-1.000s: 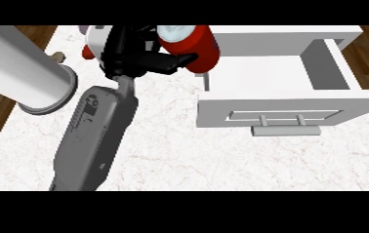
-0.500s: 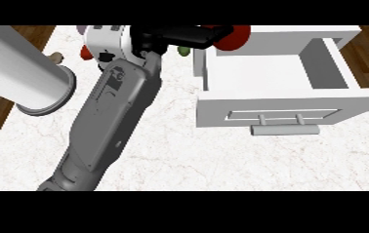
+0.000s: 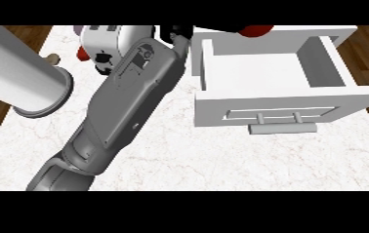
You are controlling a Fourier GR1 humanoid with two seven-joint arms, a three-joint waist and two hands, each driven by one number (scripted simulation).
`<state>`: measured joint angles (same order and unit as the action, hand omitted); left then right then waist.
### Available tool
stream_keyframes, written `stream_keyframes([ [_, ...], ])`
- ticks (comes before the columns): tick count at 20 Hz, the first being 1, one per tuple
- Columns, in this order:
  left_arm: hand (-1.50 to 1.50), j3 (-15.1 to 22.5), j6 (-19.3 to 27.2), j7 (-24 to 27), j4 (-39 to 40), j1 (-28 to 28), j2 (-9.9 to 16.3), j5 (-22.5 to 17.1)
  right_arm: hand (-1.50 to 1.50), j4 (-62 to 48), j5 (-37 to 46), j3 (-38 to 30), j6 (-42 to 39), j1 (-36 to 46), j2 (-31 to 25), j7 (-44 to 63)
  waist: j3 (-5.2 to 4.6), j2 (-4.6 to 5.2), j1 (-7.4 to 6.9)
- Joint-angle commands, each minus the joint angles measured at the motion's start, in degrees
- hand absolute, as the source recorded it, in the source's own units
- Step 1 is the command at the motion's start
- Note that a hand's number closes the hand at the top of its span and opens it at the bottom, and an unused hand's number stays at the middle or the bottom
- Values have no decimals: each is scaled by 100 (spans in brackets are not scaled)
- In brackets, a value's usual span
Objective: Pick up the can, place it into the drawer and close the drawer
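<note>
One red cylindrical can point(image 3: 254, 30) shows only as a sliver at the far rim of the single open white box-shaped drawer point(image 3: 274, 88). Whether the black hand point(image 3: 175, 33) clasps it cannot be told. The counter point(image 3: 187, 159) is veined white marble.

Light is bright and even across the whole frame, with no clear single source. The white marbled surface point(image 3: 216, 159) reads pale and flat, without glare or hot spots. Shadows are faint: a soft grey edge runs under the drawer point(image 3: 270, 112) front and its handle, and the drawer's inner walls shade slightly darker than its floor. The grey forearm point(image 3: 122, 110) crossing the middle shows gentle shading along its lower right side. Edges stay crisp from centre to corners; no blur or bending shows.
</note>
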<state>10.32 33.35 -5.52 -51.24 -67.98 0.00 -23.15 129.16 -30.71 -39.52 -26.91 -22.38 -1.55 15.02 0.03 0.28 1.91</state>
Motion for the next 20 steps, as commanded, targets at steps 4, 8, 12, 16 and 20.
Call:
stream_keyframes([
  [4,150,388,298,513,877,-577,0,-810,-150,282,312,512,289,-146,151,-93,2,24,110],
  [8,150,427,250,387,1385,-1052,0,-943,-150,134,4,154,80,-10,-54,3,3,21,94],
  [12,150,992,497,558,1518,-1210,0,-1536,-150,16,41,163,170,210,-170,88,6,34,170],
  [16,150,1033,388,950,2073,-1229,0,-1705,-150,166,-34,222,70,-14,7,52,8,57,265],
  [20,150,1376,504,845,2117,-1258,0,-2143,-150,15,17,247,57,131,14,-20,10,53,290],
])
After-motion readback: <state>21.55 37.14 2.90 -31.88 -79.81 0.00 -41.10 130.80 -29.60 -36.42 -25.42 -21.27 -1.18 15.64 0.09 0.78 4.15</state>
